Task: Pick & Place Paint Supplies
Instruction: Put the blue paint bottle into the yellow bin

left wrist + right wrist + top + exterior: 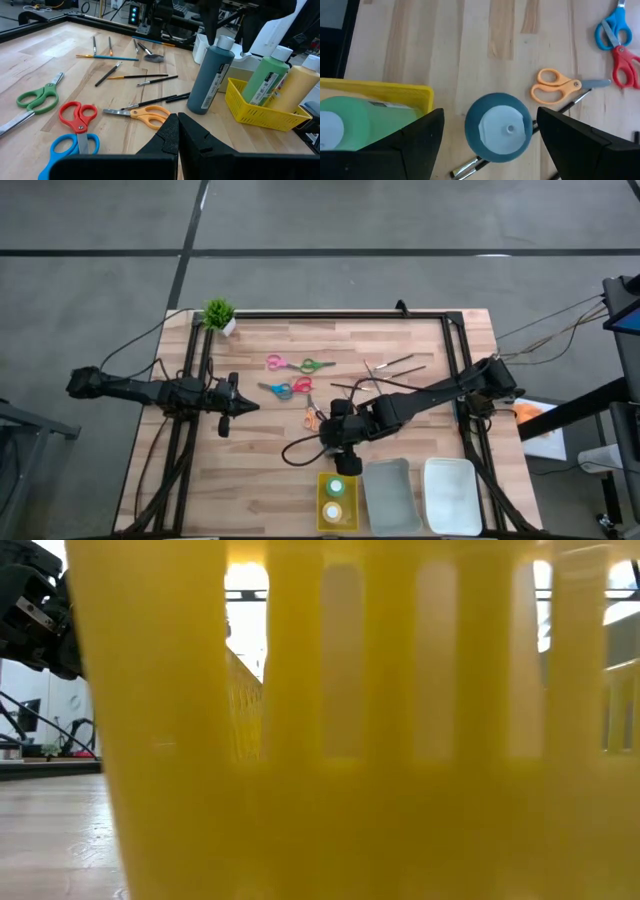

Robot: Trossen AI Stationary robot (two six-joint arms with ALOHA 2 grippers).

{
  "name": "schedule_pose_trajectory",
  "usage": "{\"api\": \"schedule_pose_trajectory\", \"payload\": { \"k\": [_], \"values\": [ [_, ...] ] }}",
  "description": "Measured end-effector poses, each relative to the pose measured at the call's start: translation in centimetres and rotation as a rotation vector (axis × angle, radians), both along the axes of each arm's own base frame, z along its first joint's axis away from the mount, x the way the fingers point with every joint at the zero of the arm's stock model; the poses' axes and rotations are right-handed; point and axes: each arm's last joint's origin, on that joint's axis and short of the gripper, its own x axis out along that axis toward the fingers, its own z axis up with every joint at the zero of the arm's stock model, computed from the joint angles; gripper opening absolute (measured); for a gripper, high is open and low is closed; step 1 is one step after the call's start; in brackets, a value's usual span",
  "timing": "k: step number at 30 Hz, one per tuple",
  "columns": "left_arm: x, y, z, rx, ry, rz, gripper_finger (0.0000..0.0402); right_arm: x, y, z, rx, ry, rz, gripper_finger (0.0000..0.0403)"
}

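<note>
Two paint bottles are already stowed: the green bottle (266,75) and the yellow bottle (296,89) are seen standing in the yellow tray (260,111) at the near edge of the worktop (260,470). The grey tray (389,495) and the white tray (449,494) beside it are shown holding nothing.

The grey bottle (499,126) is found upright on the worktop, just beside the yellow tray but still outside it. The right pincer (490,132) is held directly above this bottle with its fingers spread wide to either side of the cap; no contact is visible, so the bottle is judged not yet gripped.

Most of the job is judged to be left. The orange scissors (142,113) lie close to the grey bottle, while the red and blue scissors (287,388) and the pink and green scissors (299,364) lie further along the boards. The thin brushes (135,77) are scattered across the middle and far side of the worktop, none yet sorted.

The left pincer (178,131) is held pressed together, empty, and parked low over the left part of the worktop.
</note>
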Motion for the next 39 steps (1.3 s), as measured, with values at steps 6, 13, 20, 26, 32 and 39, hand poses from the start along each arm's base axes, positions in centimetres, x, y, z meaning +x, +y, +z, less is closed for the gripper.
{"api": "schedule_pose_trajectory", "payload": {
  "k": [6,13,20,26,32,39],
  "values": [
    [0.0,0.0,0.0,0.0,0.0,0.0,0.0,0.0,-0.1,-1.0,0.009,-0.008,-0.012,0.0318],
    [0.0,0.0,0.0,0.0,0.0,0.0,0.0,0.0,-0.1,-2.0,0.01,-0.011,-0.012,0.0318],
    [0.0,0.0,0.0,0.0,0.0,0.0,0.0,-0.1,-0.2,-2.7,0.02,-0.014,-0.02,0.0318],
    [0.0,0.0,0.0,0.0,0.0,0.0,0.0,-0.1,-0.2,-2.9,0.019,-0.013,-0.019,0.0305],
    [0.0,0.0,0.0,0.0,0.0,0.0,0.0,-0.1,-0.2,-3.0,0.015,-0.016,-0.018,0.0239],
    [0.0,0.0,0.0,0.0,0.0,0.0,0.0,-0.1,-0.1,-2.9,0.01,-0.025,-0.005,0.0217]
  ]
}}
